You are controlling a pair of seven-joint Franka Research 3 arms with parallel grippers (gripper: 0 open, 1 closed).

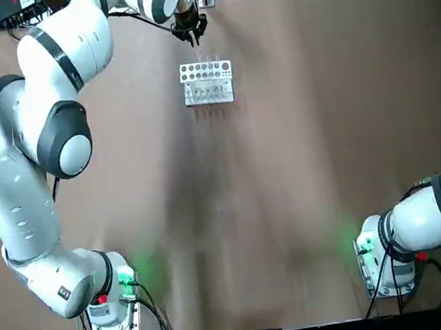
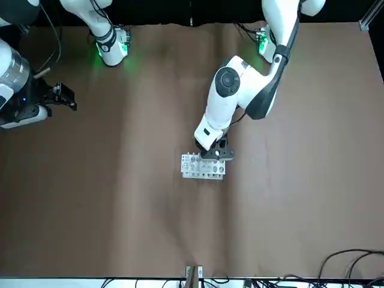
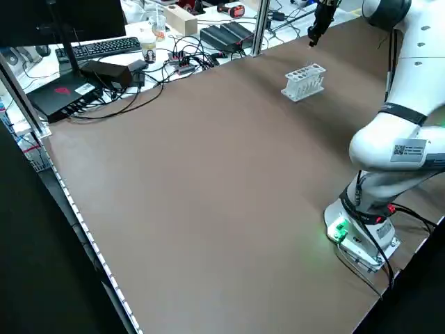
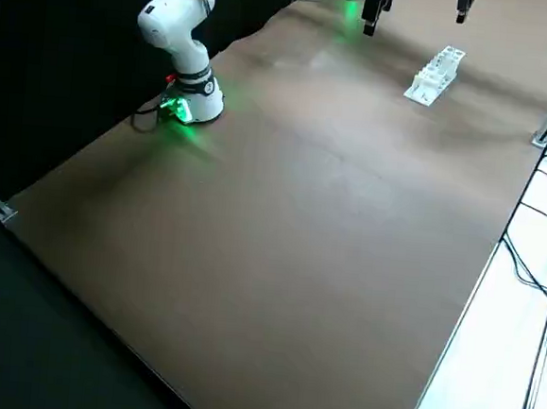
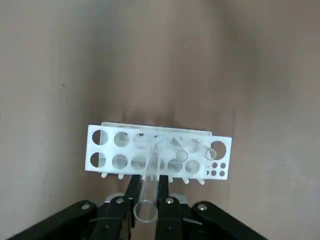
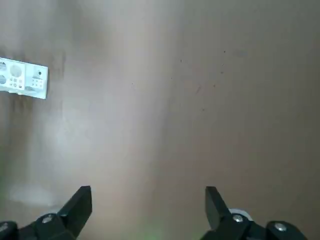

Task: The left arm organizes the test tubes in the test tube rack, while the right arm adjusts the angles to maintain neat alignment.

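Left tool pinches a clear tube over the rack, with a crooked entry the main risk

Held by the left tool, whose two fingers are closed on its sides, the clear test tube slants over the white test tube rack. The likeliest trouble is a missed hole: if the tube comes down at a tilt, its tip could catch a rim, twist in the grip, or shove the light rack across the table. Too firm a squeeze could crack the thin wall; too loose a one could let it slip. Two more test tubes, the nearer one and the outer one, stand in the rack, and a sideways drift might knock the nearer one askew.

Seen from overhead, with twelve at the far edge, the rack lies just beside the left tool, at about six o'clock from it. Whether the held tube's tip has entered a hole, I cannot tell.

Spread wide and holding nothing, the right tool hangs well apart from the work; in the front view, the rack sits at roughly four o'clock from it. Lining up the tip with a hole before lowering seems the next need.
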